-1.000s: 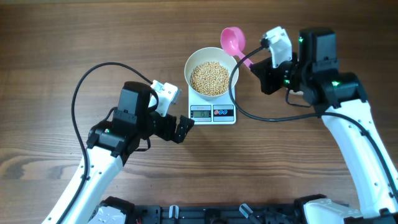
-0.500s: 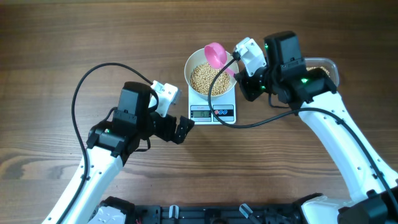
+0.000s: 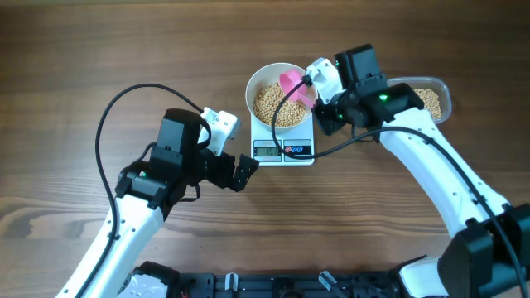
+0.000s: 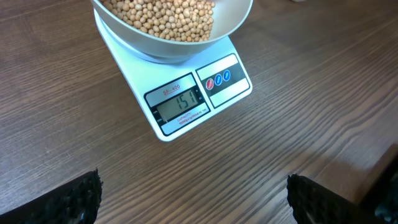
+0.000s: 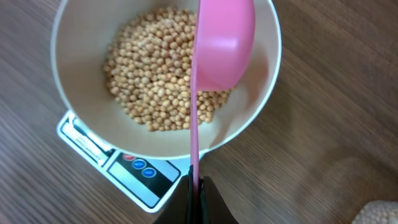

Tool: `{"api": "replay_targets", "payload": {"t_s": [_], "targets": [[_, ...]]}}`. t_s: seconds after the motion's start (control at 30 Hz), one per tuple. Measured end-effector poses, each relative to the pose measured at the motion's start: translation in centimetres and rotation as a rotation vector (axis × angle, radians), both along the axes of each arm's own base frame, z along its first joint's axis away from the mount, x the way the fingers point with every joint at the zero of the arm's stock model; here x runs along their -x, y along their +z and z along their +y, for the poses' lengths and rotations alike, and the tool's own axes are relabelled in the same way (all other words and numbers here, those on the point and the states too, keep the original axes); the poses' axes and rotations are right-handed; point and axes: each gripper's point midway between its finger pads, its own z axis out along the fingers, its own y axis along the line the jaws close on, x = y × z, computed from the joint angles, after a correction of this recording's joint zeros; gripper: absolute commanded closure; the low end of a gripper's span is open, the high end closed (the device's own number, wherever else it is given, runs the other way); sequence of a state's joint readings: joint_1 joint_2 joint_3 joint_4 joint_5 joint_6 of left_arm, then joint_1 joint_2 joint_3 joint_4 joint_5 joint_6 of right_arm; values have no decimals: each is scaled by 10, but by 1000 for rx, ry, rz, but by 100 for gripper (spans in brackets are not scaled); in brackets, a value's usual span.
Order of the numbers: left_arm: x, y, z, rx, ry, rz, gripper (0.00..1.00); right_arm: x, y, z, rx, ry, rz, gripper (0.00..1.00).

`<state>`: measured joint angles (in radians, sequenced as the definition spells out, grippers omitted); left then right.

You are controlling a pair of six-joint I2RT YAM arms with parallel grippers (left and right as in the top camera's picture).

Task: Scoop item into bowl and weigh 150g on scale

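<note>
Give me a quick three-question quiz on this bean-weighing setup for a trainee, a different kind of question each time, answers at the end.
1. True or false: the white bowl of soybeans stands on the table beside the kitchen scale.
2. Is the left pincer open or shut?
3. What grips the pink scoop over the bowl? A) the left pincer B) the right pincer C) nothing

Key: 1 false, the bowl stands on the scale. 2 open. 3 B.
</note>
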<state>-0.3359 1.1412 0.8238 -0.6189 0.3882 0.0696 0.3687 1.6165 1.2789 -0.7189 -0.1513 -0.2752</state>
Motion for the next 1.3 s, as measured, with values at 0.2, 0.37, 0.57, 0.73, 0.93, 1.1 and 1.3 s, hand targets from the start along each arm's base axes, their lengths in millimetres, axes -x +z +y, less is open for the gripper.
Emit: {"api": "replay_targets", "payload": {"t_s": [0.2,0.37,0.57,0.73,0.93,1.1,1.3], "targets": [[0,0,0,0,0,0,0,-4,-3,3,13,2,-13,95],[0,0,0,-1,0,3,0,0,-4,13,19,28,-16,95],[0,0,0,-1,0,3,0,-1,-5,11,54,20,-31,95],[0,0,0,-1,0,3,0,-2,-5,9,69,11,-36,96],[0,0,0,-1,0,3,0,-1,-8,9,73,12,-26,96],[0,0,0,-1,0,3,0,2,-16,14,81,27,-7,96],[1,0,0,-1,0,3,0,6,-17,23,67,50,3,96]]}}
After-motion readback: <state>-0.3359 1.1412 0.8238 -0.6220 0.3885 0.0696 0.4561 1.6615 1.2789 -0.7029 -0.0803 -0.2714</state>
